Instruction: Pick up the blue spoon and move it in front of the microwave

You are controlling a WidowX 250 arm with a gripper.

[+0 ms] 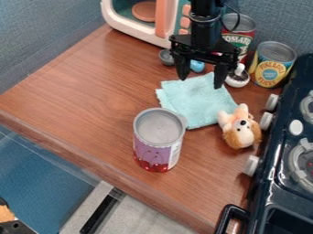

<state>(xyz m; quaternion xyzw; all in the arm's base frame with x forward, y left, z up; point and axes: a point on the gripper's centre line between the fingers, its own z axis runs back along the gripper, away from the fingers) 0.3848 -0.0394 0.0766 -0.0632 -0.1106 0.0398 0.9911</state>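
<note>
The gripper (201, 82) hung with its fingers spread, nothing visibly pinched. Clock positions were read from its fingertips, 12 being the view's top. What was presumably the blue spoon (196, 66), only a rounded part visible, lay at 12 o'clock; the microwave (161, 20) stood at 11. The cloth (196, 103) lay at 6, the plush dog (240, 129) at 5, the purple can (158, 141) at 7. Completed: apparently approach only. Outstanding: grasp, lift, transfer, release.
</note>
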